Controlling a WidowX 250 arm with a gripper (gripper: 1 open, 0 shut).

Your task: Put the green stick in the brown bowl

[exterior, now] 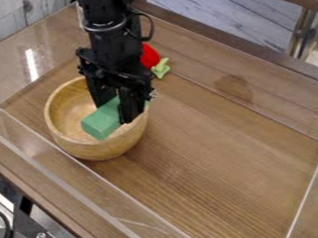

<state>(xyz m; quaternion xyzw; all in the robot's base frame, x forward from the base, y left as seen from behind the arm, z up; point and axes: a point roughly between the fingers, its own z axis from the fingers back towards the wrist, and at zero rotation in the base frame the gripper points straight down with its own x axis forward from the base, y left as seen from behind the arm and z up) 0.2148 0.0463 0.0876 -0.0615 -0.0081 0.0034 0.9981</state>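
The brown bowl [63,122] sits at the left of the wooden table, round, light wood with visible grain. My black gripper [113,101] hangs over the bowl's right half, shut on the green stick [103,121]. The mint-green block points down and to the left, its lower end inside the bowl's rim. Whether it touches the wood I cannot tell. The stick's upper end is hidden between the fingers.
A red strawberry-like toy [154,62] with a green leaf lies just behind the gripper, to the right of the bowl. Clear plastic walls [32,56] fence the table on the left and front. Bare wooden tabletop [240,144] stretches to the right.
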